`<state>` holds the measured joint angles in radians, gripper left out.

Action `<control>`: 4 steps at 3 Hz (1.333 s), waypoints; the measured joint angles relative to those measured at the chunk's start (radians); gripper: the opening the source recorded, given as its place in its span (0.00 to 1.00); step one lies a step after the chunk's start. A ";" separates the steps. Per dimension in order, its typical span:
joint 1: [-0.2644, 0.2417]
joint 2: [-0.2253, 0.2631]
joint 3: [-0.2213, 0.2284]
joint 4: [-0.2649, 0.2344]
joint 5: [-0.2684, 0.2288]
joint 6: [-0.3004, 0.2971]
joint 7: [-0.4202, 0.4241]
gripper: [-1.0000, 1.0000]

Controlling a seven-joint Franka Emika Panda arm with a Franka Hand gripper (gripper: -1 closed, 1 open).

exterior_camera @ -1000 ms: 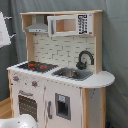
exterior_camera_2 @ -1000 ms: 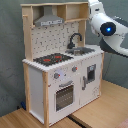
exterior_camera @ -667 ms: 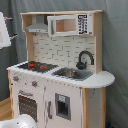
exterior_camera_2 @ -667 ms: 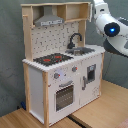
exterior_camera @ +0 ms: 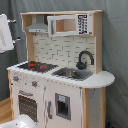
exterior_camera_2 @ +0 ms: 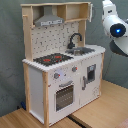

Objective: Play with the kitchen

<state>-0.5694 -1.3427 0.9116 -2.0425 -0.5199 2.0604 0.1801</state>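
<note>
Right, the kitchen stands upright on the wood floor against a grey curtain in both exterior views. I judge it heavy and rigid, not liftable; I'd work small parts: oven door, black faucet. Arm hangs just beside its upper corner at the second exterior view's right. Claw state: open, empty. Only the first exterior view shows the microwave.

In the second exterior view, a light-brown wooden floor, crossed by a dark seam, carries the large white and light-wood toy play kitchen, standing upright on it.
</note>
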 joint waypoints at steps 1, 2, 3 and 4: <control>-0.086 0.011 -0.046 -0.030 0.001 0.001 0.002 1.00; -0.152 0.021 -0.056 -0.100 0.001 0.010 0.034 1.00; -0.226 0.052 -0.083 -0.124 0.001 0.072 0.045 1.00; -0.288 0.079 -0.084 -0.116 0.001 0.152 0.050 1.00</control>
<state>-0.8572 -1.2640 0.8274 -2.1588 -0.5187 2.2129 0.2297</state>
